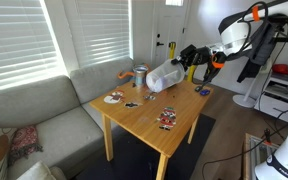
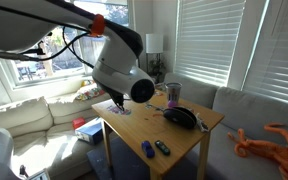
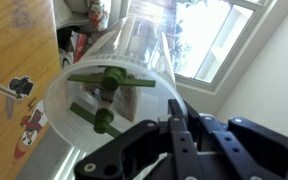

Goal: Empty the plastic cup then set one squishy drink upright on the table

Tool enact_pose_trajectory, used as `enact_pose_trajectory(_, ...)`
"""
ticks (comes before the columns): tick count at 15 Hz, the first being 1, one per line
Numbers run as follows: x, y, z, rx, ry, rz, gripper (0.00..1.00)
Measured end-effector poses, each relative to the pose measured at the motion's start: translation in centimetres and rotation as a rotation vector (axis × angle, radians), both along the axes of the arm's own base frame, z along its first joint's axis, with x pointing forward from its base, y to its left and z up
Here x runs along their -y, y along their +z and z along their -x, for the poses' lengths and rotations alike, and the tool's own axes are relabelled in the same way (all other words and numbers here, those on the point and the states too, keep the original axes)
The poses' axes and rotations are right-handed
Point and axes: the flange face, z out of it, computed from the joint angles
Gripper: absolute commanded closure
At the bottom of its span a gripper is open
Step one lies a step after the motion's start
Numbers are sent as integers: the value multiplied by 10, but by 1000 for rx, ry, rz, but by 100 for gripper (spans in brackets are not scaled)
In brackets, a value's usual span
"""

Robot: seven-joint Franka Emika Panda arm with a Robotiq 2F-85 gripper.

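My gripper (image 1: pixel 187 63) is shut on the plastic cup (image 1: pixel 165 76), a translucent whitish tumbler, and holds it tipped on its side above the light-wood table (image 1: pixel 149 128). In the wrist view the cup (image 3: pixel 114 70) fills the middle, with my gripper's (image 3: pixel 174 118) fingers clamped on its wall. Green shapes (image 3: pixel 102 97) show through the cup; I cannot tell if they are inside. A small purple squishy drink (image 2: pixel 146 150) lies on the table (image 2: pixel 189 138) near its front edge, apart from the cup (image 2: pixel 141 89).
Flat colourful stickers (image 1: pixel 167 119) (image 1: pixel 114 97) (image 2: pixel 162 147) lie scattered on the table. A silvery-blue cylinder with a silvery rim (image 1: pixel 141 73) stands at the far edge. A grey sofa (image 1: pixel 44 120) borders the table. A dark object (image 2: pixel 180 118) lies mid-table.
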Motion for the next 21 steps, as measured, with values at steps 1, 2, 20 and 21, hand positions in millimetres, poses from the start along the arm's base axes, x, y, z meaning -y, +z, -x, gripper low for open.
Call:
enact_pose_trajectory(1,0,-2,0,7,-6,-46,99)
enact_pose_trajectory(2,0,-5,1,14,-12,-91,99)
enact_pose_trajectory(20,-2,-31,-3,72,-2,-519,99)
enact_pose_trajectory(21,-2,-30,-3,72,-2,-520,99)
